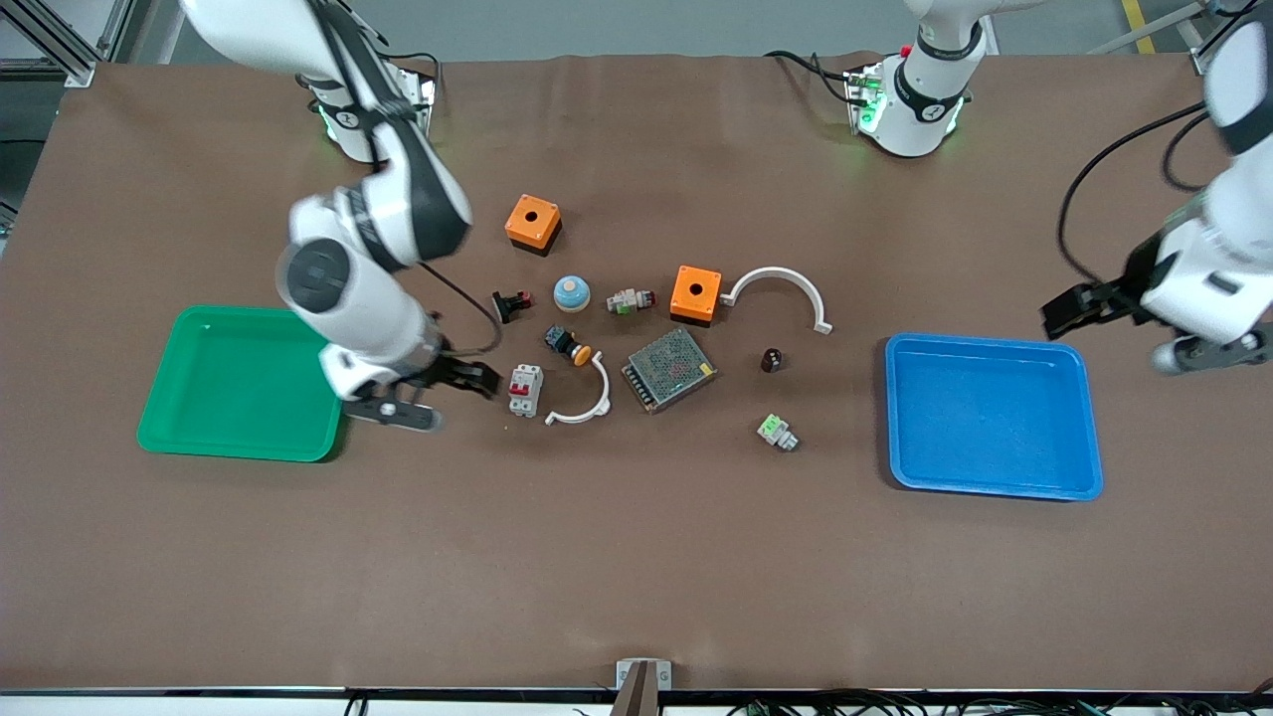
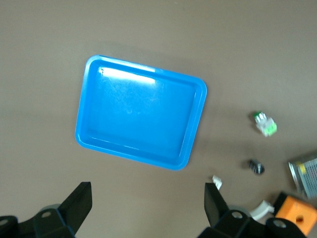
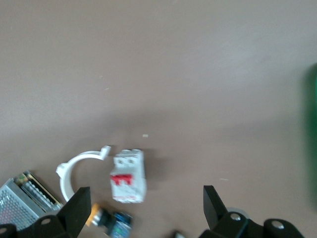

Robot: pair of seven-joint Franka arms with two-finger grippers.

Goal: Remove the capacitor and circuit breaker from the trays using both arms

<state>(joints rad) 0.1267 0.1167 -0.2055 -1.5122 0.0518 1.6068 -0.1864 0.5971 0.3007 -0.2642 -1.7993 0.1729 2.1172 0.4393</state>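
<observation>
The breaker [image 1: 525,389], a white block with red levers, lies on the table between the green tray [image 1: 239,388] and a white arc piece. My right gripper [image 1: 475,379] is open and empty just beside it, on the green tray's side. In the right wrist view the breaker [image 3: 129,175] lies near the open gripper [image 3: 143,201]. The capacitor [image 1: 771,359], a tiny dark cylinder, stands between the power supply and the blue tray [image 1: 995,418]; it also shows in the left wrist view [image 2: 256,167]. My left gripper [image 1: 1069,310] is open and empty in the air by the blue tray's corner [image 2: 148,198].
Two orange boxes [image 1: 533,222] [image 1: 695,292], a metal power supply [image 1: 668,369], two white arcs [image 1: 781,288] [image 1: 585,403], a push-button [image 1: 569,345], a green-white connector [image 1: 777,433], a small dome [image 1: 572,292], a cylindrical switch [image 1: 631,299] and a black-red clip [image 1: 511,305] lie mid-table.
</observation>
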